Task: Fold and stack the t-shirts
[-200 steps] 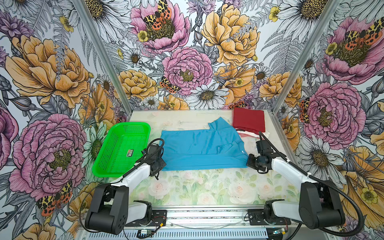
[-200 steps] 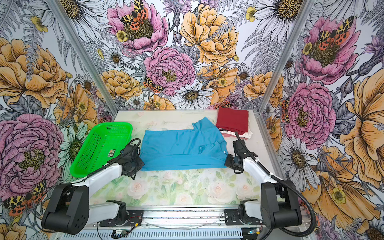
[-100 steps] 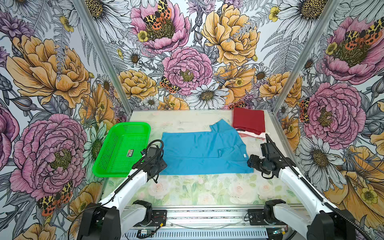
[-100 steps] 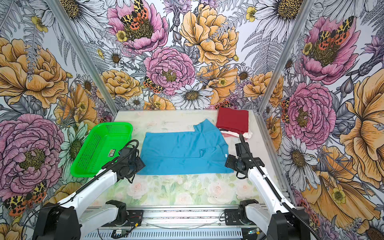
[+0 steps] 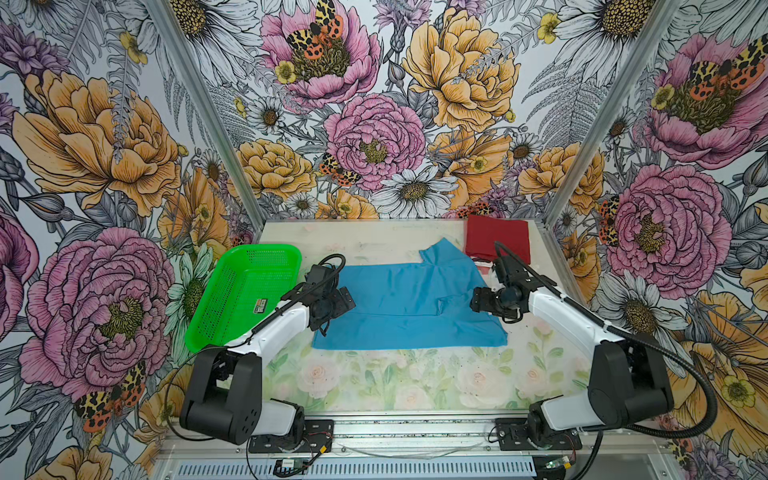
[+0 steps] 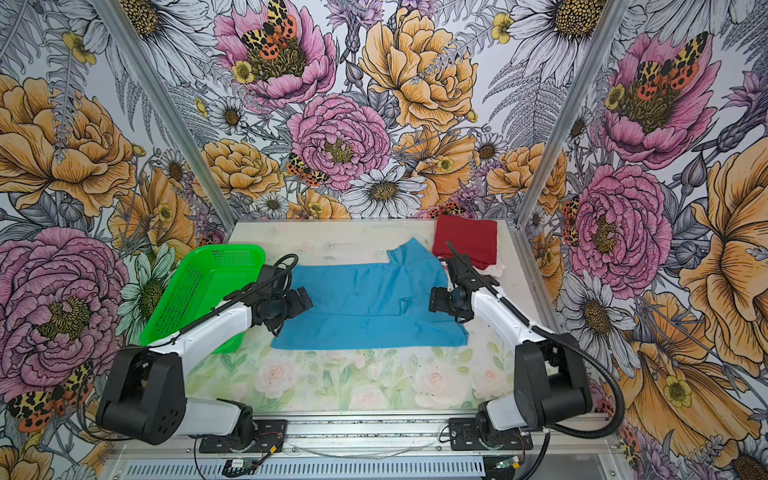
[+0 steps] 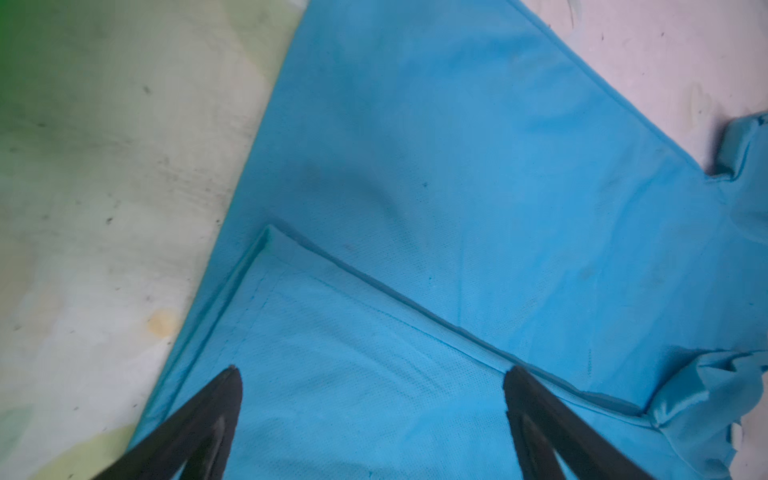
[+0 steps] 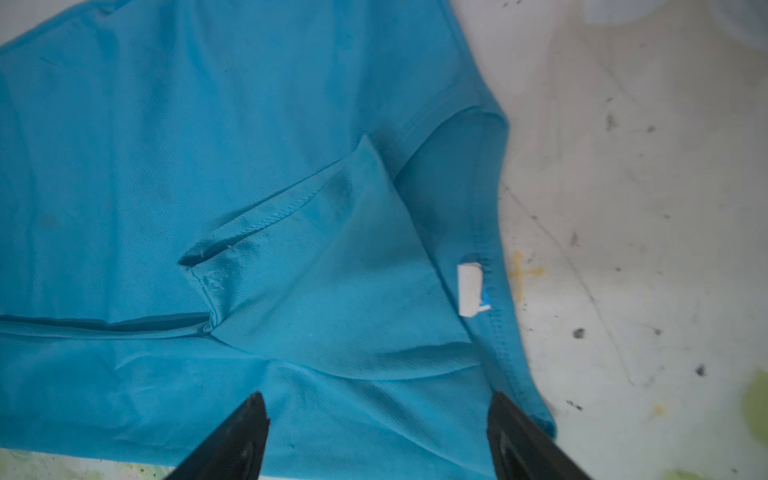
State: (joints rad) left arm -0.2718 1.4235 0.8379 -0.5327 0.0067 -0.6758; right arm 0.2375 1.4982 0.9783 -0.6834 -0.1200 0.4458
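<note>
The left gripper stands with its jaws spread wide and holds nothing. The sky-blue t-shirt lies flat under and ahead of the jaws, and the corner of a folded-over layer sits just ahead of the gap between them. The right gripper is also wide apart and empty above the same shirt. A folded sleeve lies ahead of its jaws, and the white neck label is ahead too, nearer one finger.

In both top views the two grippers face each other across the shirt. The dark red folded t-shirt lies beyond the right gripper. The green mesh basket sits beside the left gripper.
</note>
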